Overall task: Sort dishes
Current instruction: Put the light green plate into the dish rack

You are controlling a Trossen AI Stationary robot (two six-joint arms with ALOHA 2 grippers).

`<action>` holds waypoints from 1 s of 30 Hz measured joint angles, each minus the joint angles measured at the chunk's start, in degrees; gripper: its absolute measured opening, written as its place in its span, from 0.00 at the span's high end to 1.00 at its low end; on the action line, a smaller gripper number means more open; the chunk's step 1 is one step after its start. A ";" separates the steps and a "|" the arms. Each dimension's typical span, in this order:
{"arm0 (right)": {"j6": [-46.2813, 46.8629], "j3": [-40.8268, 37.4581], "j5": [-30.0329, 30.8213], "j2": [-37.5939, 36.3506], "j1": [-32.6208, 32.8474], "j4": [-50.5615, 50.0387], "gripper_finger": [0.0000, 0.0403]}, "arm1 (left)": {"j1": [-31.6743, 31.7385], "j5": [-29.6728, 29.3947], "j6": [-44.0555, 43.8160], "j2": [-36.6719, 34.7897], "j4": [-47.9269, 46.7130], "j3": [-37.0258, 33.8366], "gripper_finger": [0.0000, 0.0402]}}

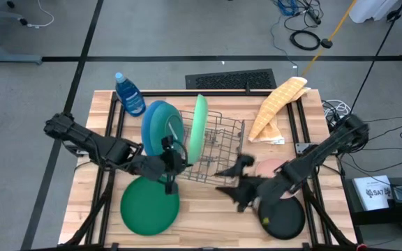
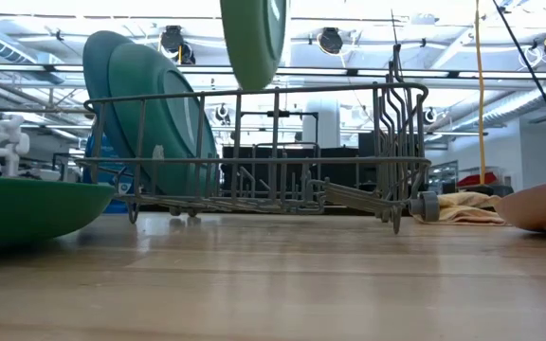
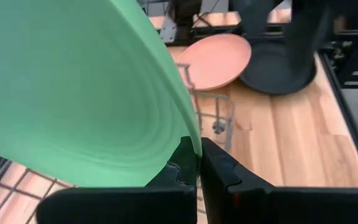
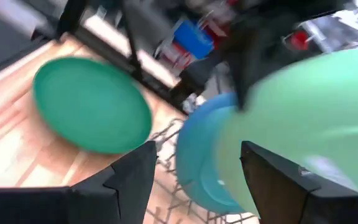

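Light green plate (image 1: pixel 199 127) stands on edge above the wire rack (image 1: pixel 218 150), held upright over the rack's middle; in the low view its lower part (image 2: pixel 253 38) hangs clear of the rack's top rail. Left gripper (image 3: pixel 197 163) is clamped on its rim, fingers (image 3: pixel 219 168) pressed narrow with the plate edge between them; in the high view that gripper (image 1: pixel 175 157) sits at the rack's left side.

Two more plates stand in the rack's left end, leaning together: a blue plate (image 1: pixel 151 120) outermost, a teal plate (image 1: pixel 169 127) just inside it, touching. Low view shows the same pair (image 2: pixel 154 104) upright behind the rack wires.

Dark green plate (image 1: pixel 150 205) lies flat on the table (image 1: pixel 208 216) near the front-left corner, in front of the rack and apart from it.

Pink plate (image 1: pixel 271 167) lies flat right of the rack; black plate (image 1: pixel 285 217) lies flat toward the front-right corner, the two just beside each other, seen overlapping at the edges in the left wrist view (image 3: pixel 219 59).

Right gripper (image 1: pixel 237 183) hovers at the rack's front-right corner, fingers (image 4: pixel 135 171) spread wide, holding nothing; its arm crosses over the pink and black plates.

Soap bottle (image 1: pixel 130 93) lies near the back-left corner. Yellow cloth (image 1: pixel 276 108) lies by the back edge, right of the rack.
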 joint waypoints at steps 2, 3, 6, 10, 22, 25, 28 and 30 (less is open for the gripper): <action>0.14 -5.11 0.21 -5.83 0.02 3.96 0.43 | 1.39 1.96 -0.17 -1.67 1.82 -2.76 1.00; 0.44 -7.32 0.65 -8.72 0.05 5.24 0.43 | 1.98 3.09 -0.28 -2.74 2.29 -4.22 1.00; 2.35 -12.03 1.63 -16.25 0.08 5.95 0.43 | 3.96 5.88 -0.45 -6.14 4.12 -8.82 1.00; 4.16 -15.60 1.55 -22.67 0.22 5.86 0.43 | 7.57 10.41 -0.43 -10.49 9.81 -15.54 1.00; 3.14 -16.73 1.10 -23.59 0.20 5.16 0.43 | 17.52 23.53 -3.89 -14.04 14.60 -24.79 1.00; 3.13 -16.73 1.10 -23.59 0.20 5.32 0.43 | 19.25 26.47 -4.37 -14.00 14.42 -24.79 1.00; 2.92 -16.73 1.12 -23.59 0.17 5.37 0.43 | 20.38 27.60 -5.07 -14.02 13.79 -24.75 1.00; 2.96 -16.73 1.10 -23.59 0.17 5.32 0.43 | 20.91 27.61 -6.01 -14.02 13.32 -24.75 1.00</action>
